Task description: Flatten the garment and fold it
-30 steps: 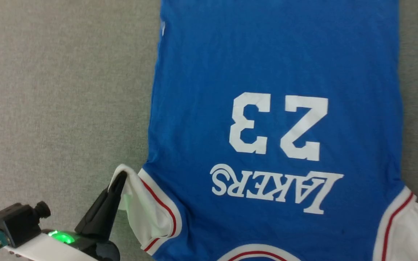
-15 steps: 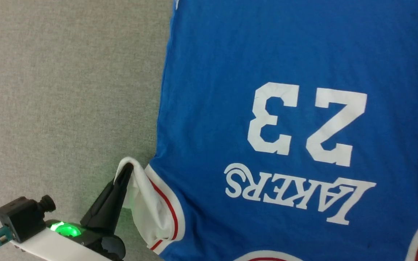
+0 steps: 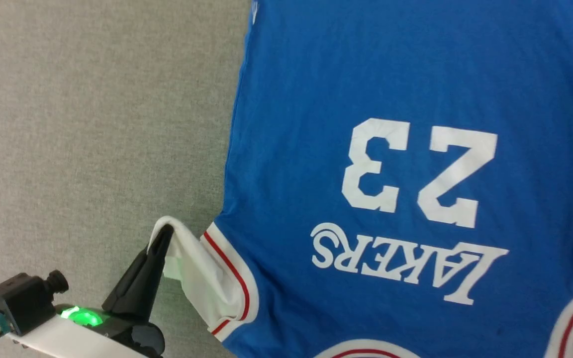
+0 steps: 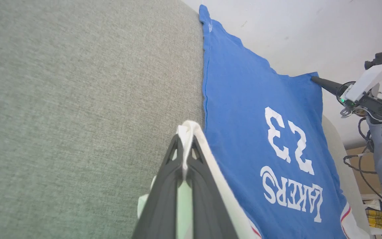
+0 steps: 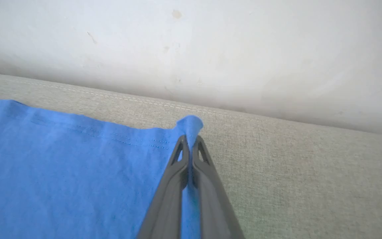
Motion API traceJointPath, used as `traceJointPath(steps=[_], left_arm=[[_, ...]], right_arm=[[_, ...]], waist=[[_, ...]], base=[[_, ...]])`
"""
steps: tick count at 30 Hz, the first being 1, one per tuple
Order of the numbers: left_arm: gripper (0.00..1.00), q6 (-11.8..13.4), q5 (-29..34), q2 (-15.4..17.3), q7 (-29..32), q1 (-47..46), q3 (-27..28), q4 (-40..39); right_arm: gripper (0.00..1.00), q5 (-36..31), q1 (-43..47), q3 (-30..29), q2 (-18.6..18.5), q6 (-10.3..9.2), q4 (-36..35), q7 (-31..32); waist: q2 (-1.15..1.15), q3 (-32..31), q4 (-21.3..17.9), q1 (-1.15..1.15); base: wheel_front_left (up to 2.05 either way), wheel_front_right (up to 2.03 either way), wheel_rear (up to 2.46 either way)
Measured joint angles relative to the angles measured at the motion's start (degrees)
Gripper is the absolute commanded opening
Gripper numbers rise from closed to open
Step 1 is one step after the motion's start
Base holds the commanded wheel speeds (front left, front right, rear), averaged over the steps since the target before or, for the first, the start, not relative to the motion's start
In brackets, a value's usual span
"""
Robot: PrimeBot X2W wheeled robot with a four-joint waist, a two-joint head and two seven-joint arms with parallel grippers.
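Shirt [image 3: 366,74] spread print-up on grey cloth surface [image 3: 92,124]. Left gripper [image 3: 165,232] clamped on white sleeve [image 3: 192,271]; right gripper [image 5: 190,141] clamped on blue hem corner [image 5: 191,122]. Risk: thin pinches slip if arms pull apart too hard; uneven lift drags body into wrinkles.

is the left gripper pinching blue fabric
No, the left gripper has its fingers shut on the white sleeve of the garment.

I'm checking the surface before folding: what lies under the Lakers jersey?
The Lakers jersey lies spread on a grey woven fabric surface, visible beyond its edges. Anything beneath its middle is covered and cannot be seen.
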Motion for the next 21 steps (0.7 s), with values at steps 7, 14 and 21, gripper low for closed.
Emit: traceJointPath(steps=[7, 14, 21], left_arm=[[0.00, 1.27, 0.00, 0.59, 0.13, 2.57, 1.70, -1.02], [0.00, 2.80, 0.13, 1.36, 0.99, 4.71, 2.99, -2.11], [0.00, 3.23, 0.51, 1.66, 1.37, 5.58, 3.31, -2.16]], right_arm=[[0.00, 7.92, 15.78, -1.08, -2.20, 0.00, -14.63, 0.31], [0.00, 10.87, 36.69, -14.40, 2.25, 0.00, -26.31, 0.20], [0.00, 13.58, 58.28, -23.49, 9.07, 0.00, -26.11, -1.51]], waist=[[0.00, -5.38, -2.74, -0.01], [0.00, -9.42, -7.94, -0.02], [0.00, -11.91, -13.06, -0.02]], base=[[0.00, 0.00, 0.00], [0.00, 0.00, 0.00], [0.00, 0.00, 0.00]])
